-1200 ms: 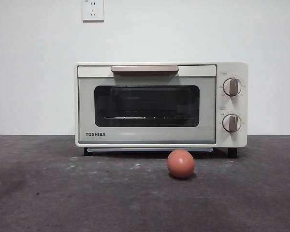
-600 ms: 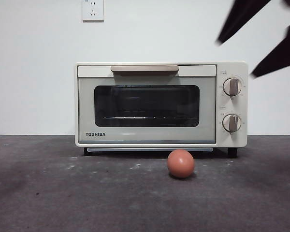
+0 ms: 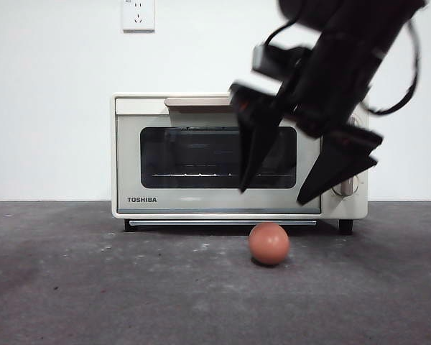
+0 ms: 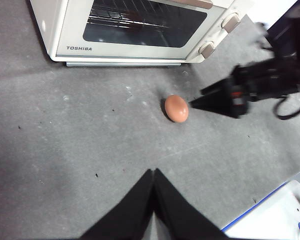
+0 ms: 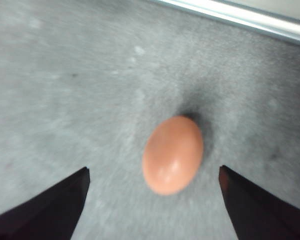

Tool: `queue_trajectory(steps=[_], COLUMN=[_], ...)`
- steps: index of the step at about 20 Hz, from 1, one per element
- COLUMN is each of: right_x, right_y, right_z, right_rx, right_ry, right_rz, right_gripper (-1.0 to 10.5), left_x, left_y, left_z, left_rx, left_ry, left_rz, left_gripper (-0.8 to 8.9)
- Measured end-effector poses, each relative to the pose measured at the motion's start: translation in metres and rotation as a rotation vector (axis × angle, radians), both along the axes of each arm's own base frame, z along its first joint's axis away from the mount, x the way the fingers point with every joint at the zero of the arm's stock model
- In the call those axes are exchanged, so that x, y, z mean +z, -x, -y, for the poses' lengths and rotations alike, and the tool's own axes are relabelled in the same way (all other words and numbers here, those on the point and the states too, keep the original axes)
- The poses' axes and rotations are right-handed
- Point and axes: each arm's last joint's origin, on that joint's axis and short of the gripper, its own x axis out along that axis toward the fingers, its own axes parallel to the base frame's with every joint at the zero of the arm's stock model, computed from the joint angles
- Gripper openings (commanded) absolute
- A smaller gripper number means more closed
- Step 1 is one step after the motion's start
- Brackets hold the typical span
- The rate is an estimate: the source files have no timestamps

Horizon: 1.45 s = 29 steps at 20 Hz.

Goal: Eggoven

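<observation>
Front view: a small, smooth reddish-brown egg (image 3: 269,244) is seen lying on the dark grey table surface (image 3: 93,287), just in front of a cream boxy TOSHIBA toaster oven (image 3: 201,201) with a dark glass window, and apart from it. The oven door is shut. The right gripper (image 3: 271,195) is found above the egg, entering from the upper right, its two black jaws spread wide and clear of the egg; the oven's dials are largely hidden behind the arm.

Left wrist view: the left gripper (image 4: 153,172) is observed with its jaws pressed together, nothing between them, well apart from the egg (image 4: 176,108). The oven (image 4: 65,30) is seen beyond the egg. One black jaw tip of the right gripper is noted just beside the egg.

Right wrist view: the egg (image 5: 173,155) is seen lying on the table between the spread jaws of the right gripper (image 5: 152,177), touched by neither. The picture is slightly blurred.
</observation>
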Motion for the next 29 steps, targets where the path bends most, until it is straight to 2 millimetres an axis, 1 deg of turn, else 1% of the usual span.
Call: queue_trajectory(steps=[3, 9, 13, 17, 20, 24, 26, 29], right_x=[-0.017, -0.039, -0.044, -0.050, -0.050, -0.050, -0.050, -0.050], right_y=[-0.011, -0.021, -0.024, -0.024, -0.025, -0.025, -0.025, -0.025], right_z=[-0.010, -0.017, -0.019, -0.019, -0.019, -0.020, -0.020, -0.020], right_rx=[-0.004, -0.015, -0.026, -0.027, -0.044, -0.047, -0.047, -0.046], right_ry=[0.048, 0.099, 0.115, 0.127, 0.122, 0.118, 0.117, 0.117], right_rz=[-0.038, -0.068, -0.061, -0.075, -0.079, -0.077, -0.077, -0.077], right_gripper=[4.0, 4.0, 3.9, 3.2, 2.0, 0.9, 0.1, 0.0], left_x=[0.000, 0.000, 0.000, 0.000, 0.000, 0.000, 0.000, 0.000], left_y=[0.000, 0.000, 0.000, 0.000, 0.000, 0.000, 0.000, 0.000], left_z=[0.000, 0.000, 0.000, 0.000, 0.000, 0.000, 0.000, 0.000], left_rx=[0.000, 0.000, 0.000, 0.000, 0.000, 0.000, 0.000, 0.000], left_ry=[0.000, 0.000, 0.000, 0.000, 0.000, 0.000, 0.000, 0.000], left_rz=[0.000, 0.000, 0.000, 0.000, 0.000, 0.000, 0.000, 0.002], left_gripper=[0.07, 0.07, 0.07, 0.07, 0.07, 0.07, 0.07, 0.07])
